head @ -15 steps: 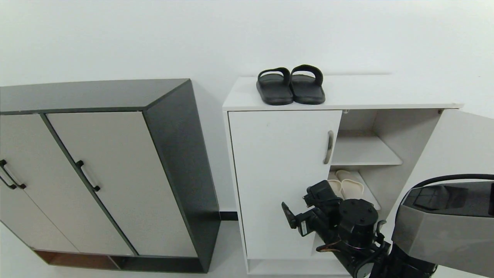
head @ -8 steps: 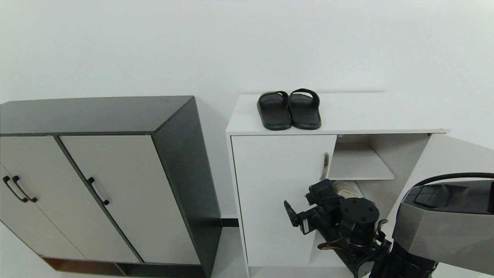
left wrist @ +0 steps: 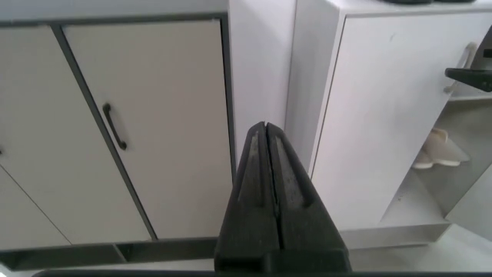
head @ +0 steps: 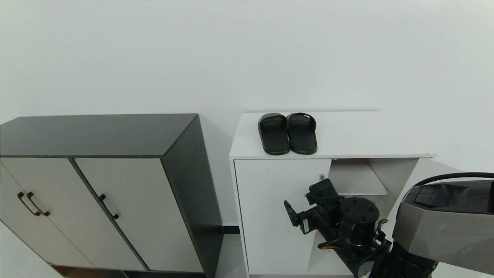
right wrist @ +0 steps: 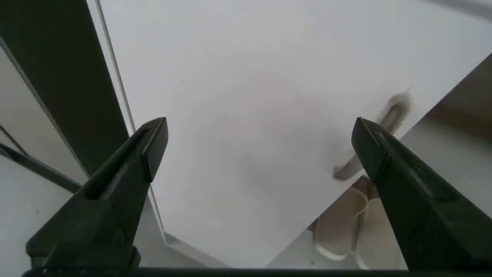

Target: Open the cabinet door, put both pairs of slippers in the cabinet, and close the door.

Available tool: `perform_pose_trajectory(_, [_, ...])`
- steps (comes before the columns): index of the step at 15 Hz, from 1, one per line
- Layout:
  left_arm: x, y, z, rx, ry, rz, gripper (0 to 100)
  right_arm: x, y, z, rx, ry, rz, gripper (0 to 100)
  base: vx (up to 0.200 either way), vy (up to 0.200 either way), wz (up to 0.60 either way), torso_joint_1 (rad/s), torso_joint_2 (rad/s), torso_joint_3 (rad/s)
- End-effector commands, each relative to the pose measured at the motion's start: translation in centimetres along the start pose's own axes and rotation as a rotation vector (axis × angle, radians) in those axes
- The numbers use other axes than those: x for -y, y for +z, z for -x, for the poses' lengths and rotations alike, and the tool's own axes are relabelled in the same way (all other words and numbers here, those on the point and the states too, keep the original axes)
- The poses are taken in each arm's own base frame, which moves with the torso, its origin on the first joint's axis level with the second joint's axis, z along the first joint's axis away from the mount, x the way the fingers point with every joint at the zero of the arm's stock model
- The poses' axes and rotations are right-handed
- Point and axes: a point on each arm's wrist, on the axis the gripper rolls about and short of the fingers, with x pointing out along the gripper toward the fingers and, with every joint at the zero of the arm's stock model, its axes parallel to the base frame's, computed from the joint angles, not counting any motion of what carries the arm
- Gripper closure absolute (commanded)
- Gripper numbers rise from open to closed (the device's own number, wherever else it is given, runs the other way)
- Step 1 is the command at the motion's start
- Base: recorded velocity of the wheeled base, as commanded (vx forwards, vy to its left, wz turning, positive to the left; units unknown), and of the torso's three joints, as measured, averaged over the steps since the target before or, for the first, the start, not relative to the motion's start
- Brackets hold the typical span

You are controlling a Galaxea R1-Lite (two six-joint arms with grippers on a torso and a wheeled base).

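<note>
A pair of black slippers (head: 287, 133) lies side by side on top of the white cabinet (head: 359, 133). The cabinet's left door (head: 278, 208) is closed and its right door (head: 428, 170) stands swung out. A cream pair of slippers (left wrist: 442, 150) rests on a lower shelf inside, also seen past the door edge (right wrist: 350, 223). My right gripper (head: 307, 202) is open in front of the closed left door, close to its handle (right wrist: 377, 135), holding nothing. My left gripper (left wrist: 266, 127) is shut and empty, hanging low and facing both cabinets.
A black cabinet with three closed grey doors (head: 115, 193) stands directly left of the white one, a narrow gap between them. A bare white wall (head: 247, 58) runs behind both. An upper shelf (head: 355, 181) inside the white cabinet holds nothing.
The head camera has risen, so both cabinets sit lower in the picture. The cream slippers have slipped out of sight behind my right arm. The right gripper keeps its pose.
</note>
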Motion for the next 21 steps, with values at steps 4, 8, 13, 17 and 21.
perform_pose_trajectory(4, [0.0, 0.0, 0.0, 0.000, 0.000, 0.000, 100, 0.0, 0.2, 0.1, 0.007, 0.000, -0.003, 0, 0.000, 0.000, 0.00, 0.250, -0.57, -0.323])
perform_pose_trajectory(8, [0.0, 0.0, 0.0, 0.000, 0.001, 0.000, 100, 0.1, 0.6, 0.0, 0.022, 0.001, 0.019, 0, 0.000, 0.000, 0.00, 0.165, -0.39, -0.206])
perform_pose_trajectory(13, [0.0, 0.0, 0.0, -0.001, 0.000, -0.002, 100, -0.4, 6.1, 0.8, 0.113, -0.026, 0.000, 0, 0.000, 0.000, 0.00, 0.006, -0.01, -0.007])
perform_pose_trajectory(17, [0.0, 0.0, 0.0, 0.000, -0.002, -0.008, 100, -1.5, 10.9, 0.3, 0.047, -0.095, -0.179, 0, 0.000, 0.000, 0.00, 0.000, 0.00, 0.000])
perform_pose_trajectory(21, [0.0, 0.0, 0.0, 0.000, 0.000, -0.010, 100, -1.7, 13.1, -0.1, -0.041, -0.116, -0.175, 0, 0.000, 0.000, 0.00, 0.000, 0.00, 0.000])
